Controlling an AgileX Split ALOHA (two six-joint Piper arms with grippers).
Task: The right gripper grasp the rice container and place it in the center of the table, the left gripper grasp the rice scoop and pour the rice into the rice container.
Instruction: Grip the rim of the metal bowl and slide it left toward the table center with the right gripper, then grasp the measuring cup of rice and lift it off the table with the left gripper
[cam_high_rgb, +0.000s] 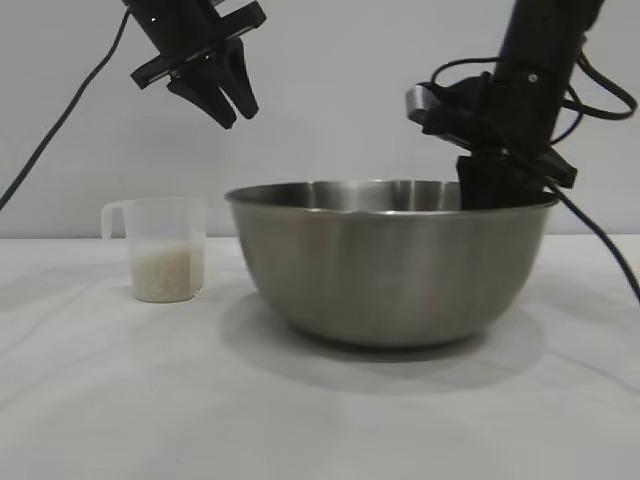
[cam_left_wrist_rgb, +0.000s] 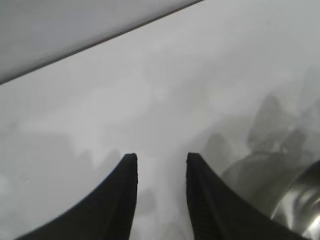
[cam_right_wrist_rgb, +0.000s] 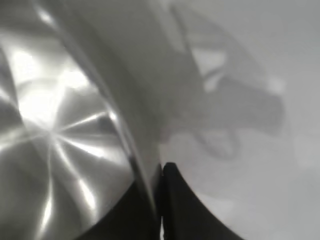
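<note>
The rice container (cam_high_rgb: 392, 262), nearest the camera and largest, is seen upright on the table (cam_high_rgb: 320, 420), mouth upward, with no long axis since it is round. Its far right rim is pinched by the right gripper (cam_high_rgb: 498, 188), whose jaws are closed on the thin wall, one inside and one outside. A slip or tilt could be caused by so narrow a hold on smooth steel. The left gripper (cam_high_rgb: 225, 100) is held above, jaws partly apart and empty. The rice scoop (cam_high_rgb: 160, 248) stands upright just beside the bowl's left, handle pointing left, rice (cam_high_rgb: 163, 274) settled inside.
</note>
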